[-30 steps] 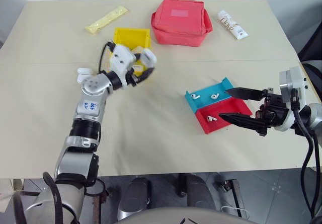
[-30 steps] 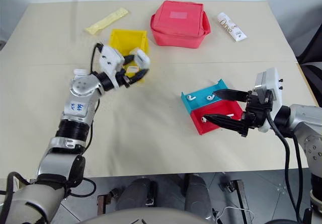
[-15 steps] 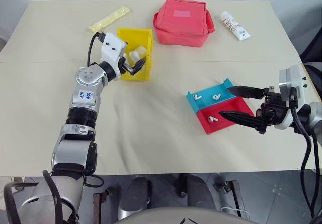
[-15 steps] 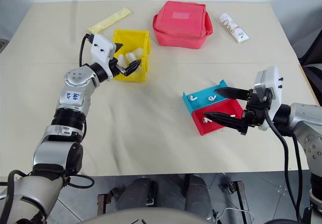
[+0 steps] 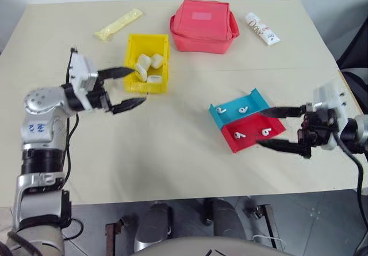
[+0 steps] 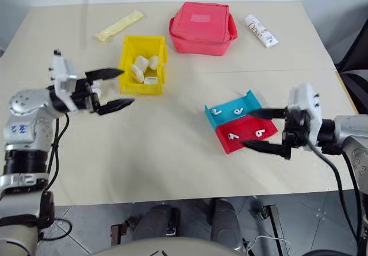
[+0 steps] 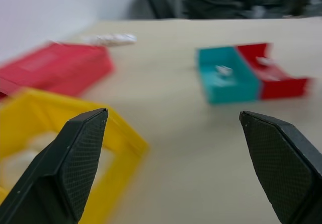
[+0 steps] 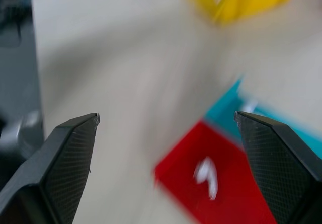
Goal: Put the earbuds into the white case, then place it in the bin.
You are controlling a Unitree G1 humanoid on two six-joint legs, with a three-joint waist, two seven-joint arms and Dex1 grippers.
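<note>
Both claws gape empty: left claw (image 5: 125, 87) just beside the yellow bin (image 5: 133, 44) holding four white cases (image 5: 148, 67), right claw (image 5: 280, 128) beside the trays. Four earbuds (image 5: 241, 134) lie there, two in the blue tray (image 5: 256, 96), two in the red tray (image 5: 252, 142), with bare counter (image 5: 172, 135) between.

Yellow bin (image 5: 132, 43) holds white cases (image 5: 148, 64); white earbuds (image 5: 240, 110) lie in blue tray (image 5: 221, 116) and red tray (image 5: 247, 144); beige counter (image 5: 172, 146).

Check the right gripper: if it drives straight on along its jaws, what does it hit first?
Probably the red tray. The right gripper, jaws open, points leftward and slightly down at the tray's near edge, one jaw over the blue tray edge. Two earbuds lie in the red tray. Height above it is unclear.
</note>
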